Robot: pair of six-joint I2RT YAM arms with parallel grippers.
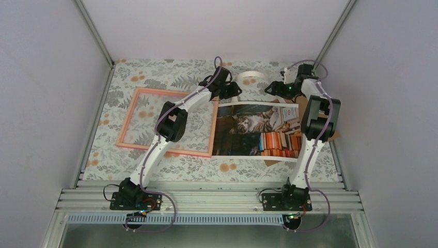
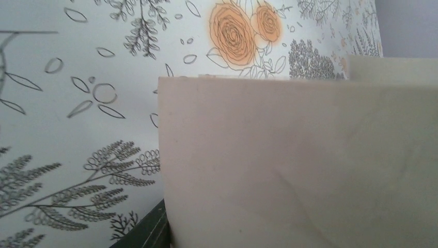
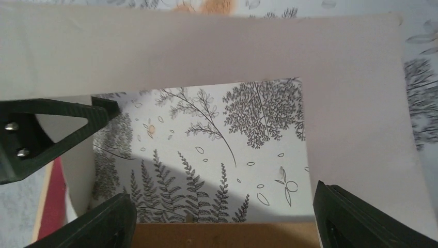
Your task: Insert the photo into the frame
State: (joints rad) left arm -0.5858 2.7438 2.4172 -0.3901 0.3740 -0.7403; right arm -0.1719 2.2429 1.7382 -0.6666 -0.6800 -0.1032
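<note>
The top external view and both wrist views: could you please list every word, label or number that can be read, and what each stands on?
No text can be read in any view.
Book spines in the photo: too small to read.
The frame and the floral table cover: no lettering visible.

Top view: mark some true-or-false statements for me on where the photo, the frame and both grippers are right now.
1. The photo lies picture side up, to the right of the frame. True.
2. The photo already sits inside the frame. False: it is outside, beside the frame's right edge.
3. The left gripper and the right gripper are both at the photo's far edge. True.
4. The frame stands upright against the wall. False: it lies flat on the floral tablecloth.
5. The right gripper is shut. False: its jaws stand wide apart.
</note>
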